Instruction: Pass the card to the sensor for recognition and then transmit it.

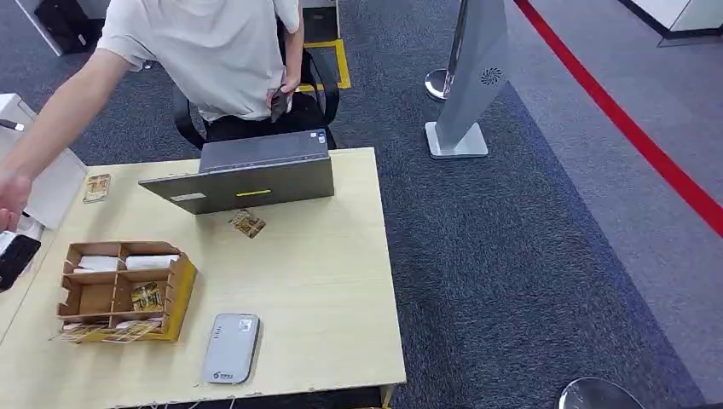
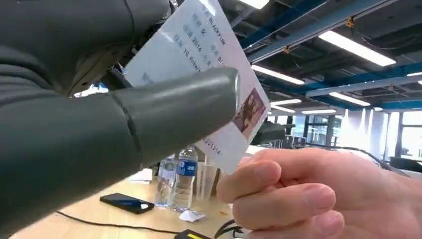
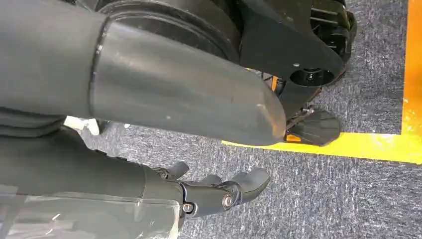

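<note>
The left wrist view shows the left hand [image 2: 99, 124] close up, its thick grey thumb pressed across a white card [image 2: 209, 55] with printed text and a small photo — the card is clamped in that hand; a person's hand [image 2: 318, 199] at the lower right of the frame touches the card's lower edge with its fingertips; behind, water bottles [image 2: 179, 179] and a dark phone [image 2: 127, 203] stand on a far table.

The head view gives the wider scene: a pale tabletop [image 1: 324, 281] with a grey laptop [image 1: 247, 179] at its far edge, a cardboard organizer [image 1: 124, 290] holding cards at the lower left, a grey sensor [image 1: 230, 348] just beside it and a loose card [image 1: 248, 223] near the laptop; a person [image 1: 205, 51] in a light shirt reaches an arm toward the left edge of the frame.

The right wrist view shows the right hand [image 3: 164, 144] over dark carpet and a yellow floor line [image 3: 348, 144] — fingers slightly curled and apart, holding nothing.
</note>
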